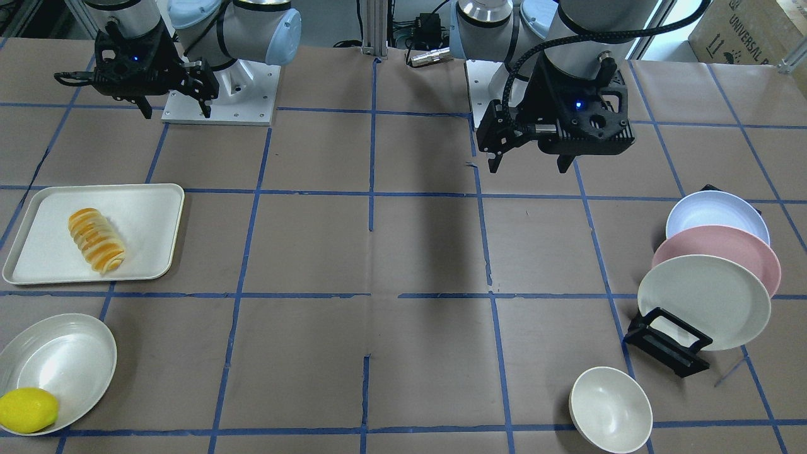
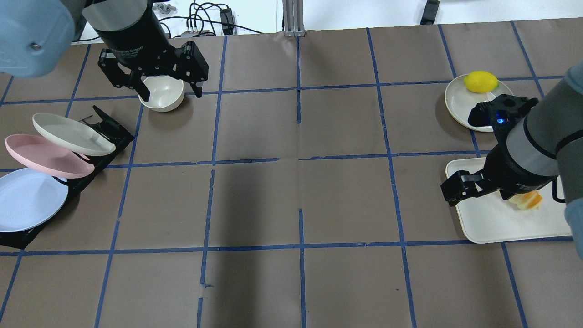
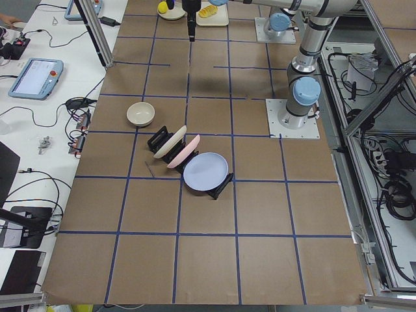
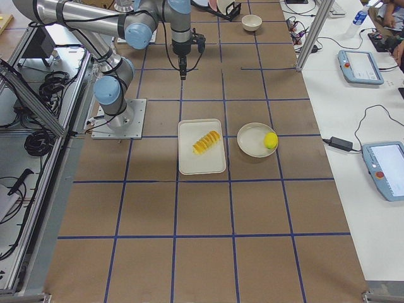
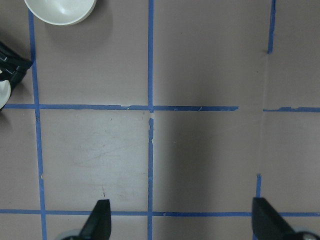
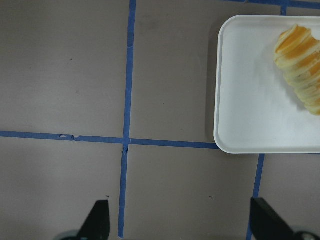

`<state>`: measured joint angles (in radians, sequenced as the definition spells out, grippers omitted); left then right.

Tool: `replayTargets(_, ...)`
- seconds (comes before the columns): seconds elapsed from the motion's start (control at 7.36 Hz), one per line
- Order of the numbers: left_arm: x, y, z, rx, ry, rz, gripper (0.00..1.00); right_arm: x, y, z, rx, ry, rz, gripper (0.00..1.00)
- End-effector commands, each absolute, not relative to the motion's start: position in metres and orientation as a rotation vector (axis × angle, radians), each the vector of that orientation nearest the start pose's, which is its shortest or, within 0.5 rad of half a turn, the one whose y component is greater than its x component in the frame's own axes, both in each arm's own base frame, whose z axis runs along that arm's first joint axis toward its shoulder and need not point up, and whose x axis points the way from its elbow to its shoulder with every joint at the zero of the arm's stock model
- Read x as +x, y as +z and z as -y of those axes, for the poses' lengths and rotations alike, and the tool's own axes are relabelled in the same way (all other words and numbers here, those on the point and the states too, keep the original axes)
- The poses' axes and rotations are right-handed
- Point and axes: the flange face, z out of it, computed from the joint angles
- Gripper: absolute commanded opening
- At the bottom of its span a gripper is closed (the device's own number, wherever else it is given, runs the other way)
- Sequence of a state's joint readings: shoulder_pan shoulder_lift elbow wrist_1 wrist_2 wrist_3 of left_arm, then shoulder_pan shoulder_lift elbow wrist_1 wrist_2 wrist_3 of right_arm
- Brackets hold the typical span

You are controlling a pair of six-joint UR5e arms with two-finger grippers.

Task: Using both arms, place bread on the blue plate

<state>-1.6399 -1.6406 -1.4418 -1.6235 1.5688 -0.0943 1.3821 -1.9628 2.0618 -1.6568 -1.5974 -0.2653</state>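
Start of the job by the look of it: bread [image 1: 96, 239] lies slantwise on the white tray [image 1: 154, 211] at the left of the front view. The blue plate [image 1: 715, 214] leans in the black rack [image 1: 662, 343] at the right, last in line behind the pink plate [image 1: 719, 249] and the cream plate [image 1: 703, 299], with nothing on it. Up at the upper left the right tool [image 1: 176, 113] hangs near its base, jaws spread wide with nothing between them. Right of centre at the top, the left tool [image 1: 529, 165] is the same, wide apart and holding nothing (both wrist views show only bare bench [image 5: 200, 150] between the fingertips). My guess for next: the right tool drops over the tray and pinches the loaf across its short side, while the left tool gets that plate out of the rack and flat, tricky since it's tucked behind the pink one. Other containers: shallow dish [image 1: 69, 353] lower left with the lemon [image 1: 28, 410] at its edge, and a small bowl [image 1: 610, 410] lower right
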Motion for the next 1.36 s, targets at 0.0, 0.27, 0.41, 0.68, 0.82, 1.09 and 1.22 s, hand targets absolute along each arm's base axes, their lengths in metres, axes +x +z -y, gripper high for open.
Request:
replayTargets(0.0, -0.167, 0.516, 0.503, -0.041, 0.026, -3.138, 1.0, 0.069, 0.413, 0.34, -0.121, 0.029, -3.157, 1.0)
replayTargets(0.27, -0.163, 0.515, 0.501, -0.055, 0.033, -3.138, 1.0, 0.07, 0.411, 0.335, -0.121, 0.026, -3.156, 1.0)
replayTargets(0.41, -0.162, 0.516, 0.502, -0.055, 0.024, -3.141, 1.0, 0.07, 0.407, 0.332, -0.121, 0.036, -3.156, 1.0)
replayTargets(0.68, -0.163, 0.515, 0.502, -0.053, 0.024, -3.143, 1.0, 0.072, 0.396, 0.32, -0.157, 0.047, -3.151, 1.0)
replayTargets(0.82, -0.162, 0.519, 0.502, -0.053, 0.012, -3.141, 1.0, 0.071, 0.394, 0.319, -0.232, 0.026, -3.151, 1.0)
replayTargets(1.09, -0.101, 0.528, 0.505, -0.005, -0.007, -3.144, 1.0, 0.045, 0.379, 0.329, -0.749, 0.034, -3.071, 1.0)
replayTargets(1.22, -0.055, 0.536, 0.503, -0.014, -0.021, -3.149, 1.0, 0.018, 0.371, 0.33, -0.924, 0.007, -3.035, 1.0)
